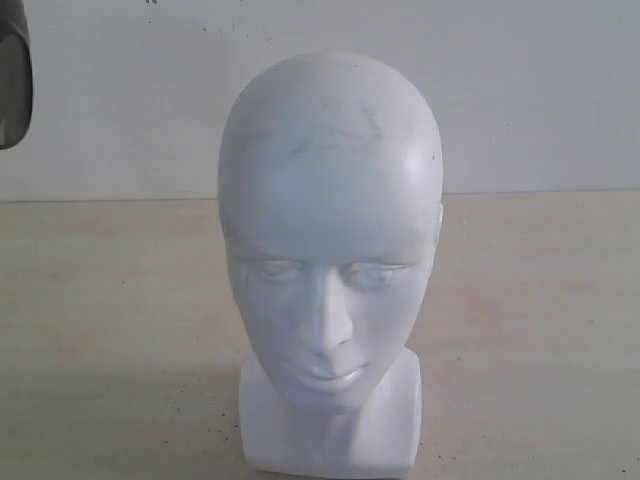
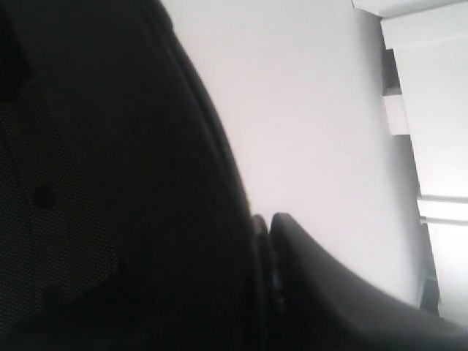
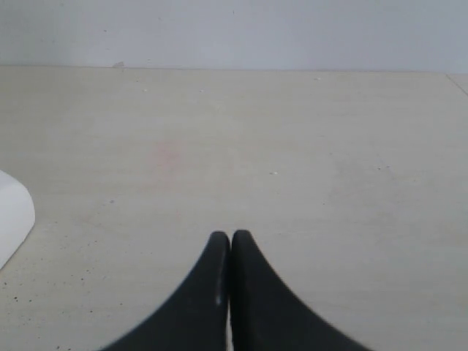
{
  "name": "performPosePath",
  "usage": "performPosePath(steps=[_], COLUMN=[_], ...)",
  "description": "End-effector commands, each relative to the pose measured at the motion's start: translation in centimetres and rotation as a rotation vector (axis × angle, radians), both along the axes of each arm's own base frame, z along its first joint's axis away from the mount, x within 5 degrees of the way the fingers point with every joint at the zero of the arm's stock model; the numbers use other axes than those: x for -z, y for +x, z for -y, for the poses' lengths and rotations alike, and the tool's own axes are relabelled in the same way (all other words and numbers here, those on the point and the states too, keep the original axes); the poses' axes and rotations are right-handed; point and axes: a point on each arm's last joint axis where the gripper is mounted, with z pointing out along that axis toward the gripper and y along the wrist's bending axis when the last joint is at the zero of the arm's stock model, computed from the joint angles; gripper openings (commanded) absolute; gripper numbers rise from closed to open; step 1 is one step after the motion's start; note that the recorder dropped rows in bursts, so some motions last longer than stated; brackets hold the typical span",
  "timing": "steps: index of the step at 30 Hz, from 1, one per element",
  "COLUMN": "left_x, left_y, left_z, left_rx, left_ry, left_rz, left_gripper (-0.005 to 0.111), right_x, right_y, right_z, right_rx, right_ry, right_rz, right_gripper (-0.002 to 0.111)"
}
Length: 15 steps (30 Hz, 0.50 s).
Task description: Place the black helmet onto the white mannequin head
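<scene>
Grips matte black rounded helmet in left hand. Holds right hand pinched shut above pale bench, apart from smooth white mannequin head.

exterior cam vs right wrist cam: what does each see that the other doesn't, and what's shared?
Only the exterior view: the smooth white bald mannequin head, upright, facing the camera, bare; and a sliver of the matte black helmet, its smoky visor, at the upper left edge.
Only the right wrist view: the right hand, black fingers pressed together, empty.
Both: the beige speckled tabletop and the pale wall. A white corner at the right wrist view's edge may be the mannequin's base; cannot tell.
</scene>
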Motion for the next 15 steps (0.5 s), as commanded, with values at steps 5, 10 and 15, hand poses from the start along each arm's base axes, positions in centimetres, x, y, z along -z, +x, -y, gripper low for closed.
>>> performPosePath(steps=[5,10,15], left_x=[-1.7,-3.0,-3.5], left_y=[-1.9,-2.8,-2.9], left_z=[0.8,1.3,1.3], left_rx=[0.114,0.162,0.241], left_ry=[0.054,0.104,0.070], left_rz=[0.207,0.292,0.296], left_gripper=[0.004,0.004,0.004], right_x=[0.0,0.0,0.0], right_y=[0.0,0.0,0.0], right_z=[0.0,0.0,0.0], right_rx=[0.001,0.001,0.001], right_ry=[-0.009,-0.009,-0.009], right_rz=[0.008,0.008,0.008], right_gripper=[0.000,0.000,0.000])
